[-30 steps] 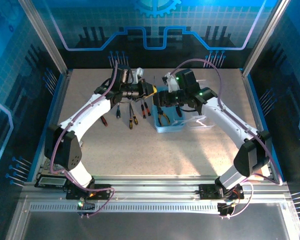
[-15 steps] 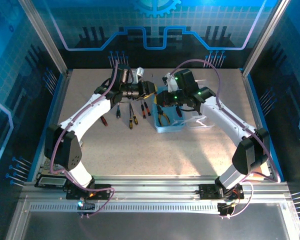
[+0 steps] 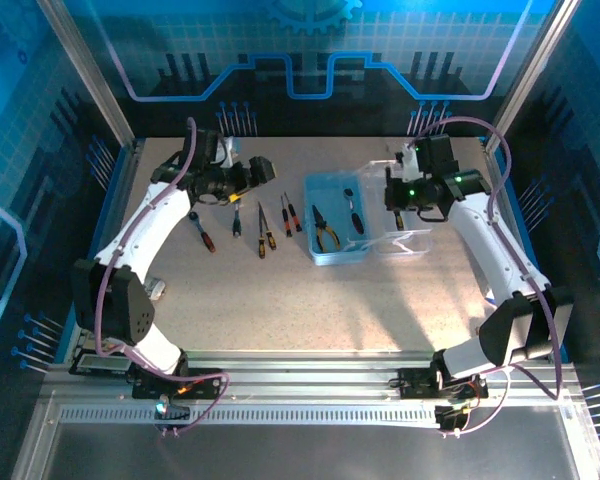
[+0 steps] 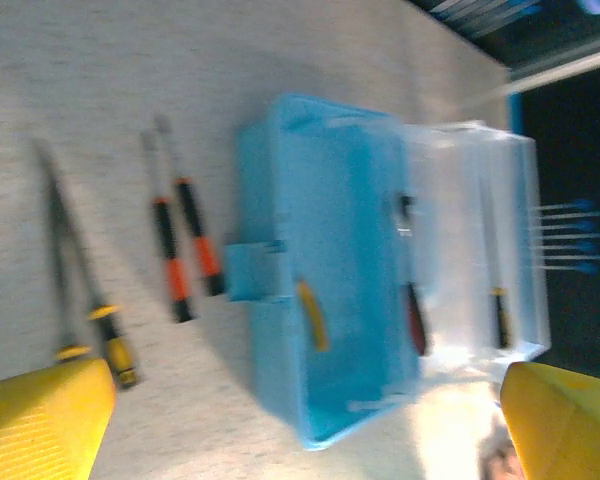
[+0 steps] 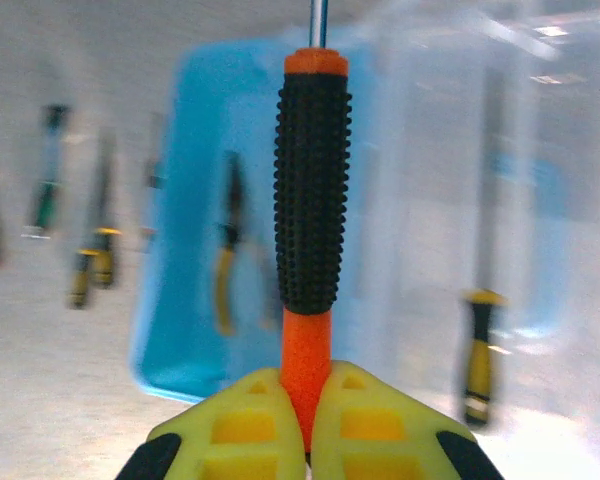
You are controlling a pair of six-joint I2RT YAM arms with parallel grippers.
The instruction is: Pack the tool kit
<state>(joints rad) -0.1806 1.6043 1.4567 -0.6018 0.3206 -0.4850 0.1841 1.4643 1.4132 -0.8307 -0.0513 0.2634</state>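
Speckled tabletop (image 3: 280, 300), blue-lit enclosure (image 3: 80, 60): your right gripper (image 5: 308, 385) is clamped on a black-and-orange screwdriver (image 5: 310, 190) at the upper right of the overhead view, beside the pale-blue tool kit box (image 3: 332, 212), which sits open mid-table with yellow-handled pliers (image 3: 326, 230) inside. Your left gripper (image 3: 263, 168) hangs wide open and empty at upper left, just up-frame of loose screwdrivers (image 3: 265, 230) lying left of the box. Packing looks midway; your next move calls for bringing that screwdriver over the open box and letting go.
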